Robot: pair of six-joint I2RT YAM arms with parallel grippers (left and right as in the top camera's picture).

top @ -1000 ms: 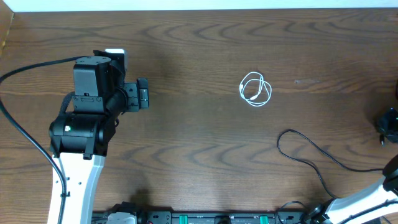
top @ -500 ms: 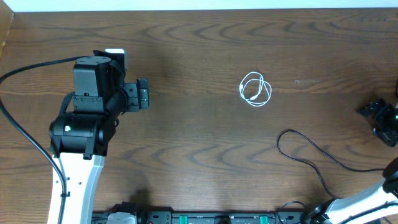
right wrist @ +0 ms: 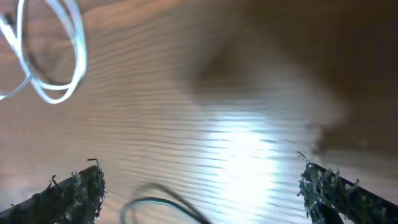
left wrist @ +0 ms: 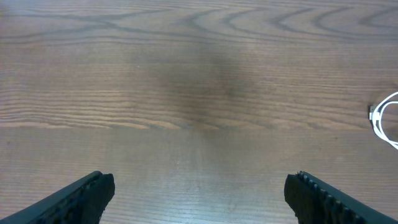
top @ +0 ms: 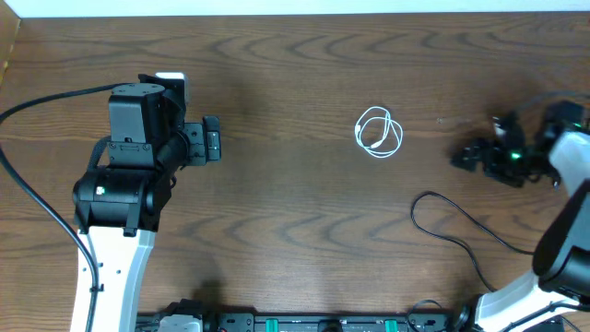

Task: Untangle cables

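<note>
the right gripper (top: 466, 159), jaws spread wide and holding nothing, hangs over the brown wood-grain table (top: 295, 212) near the short white cord (top: 379, 133), on its right. the white cord lies in small loops. the long thin black cord (top: 458, 221) curves on the wood right of those loops, nearer the robot, clear of them. well left of the loops, the left gripper (top: 212, 140) is also open and empty.

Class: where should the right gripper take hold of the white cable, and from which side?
Probably the right edge of the white cable, from above: it lies flat in loops, so a top-down pinch can straddle the strands, and that edge is nearest the open right gripper.
</note>
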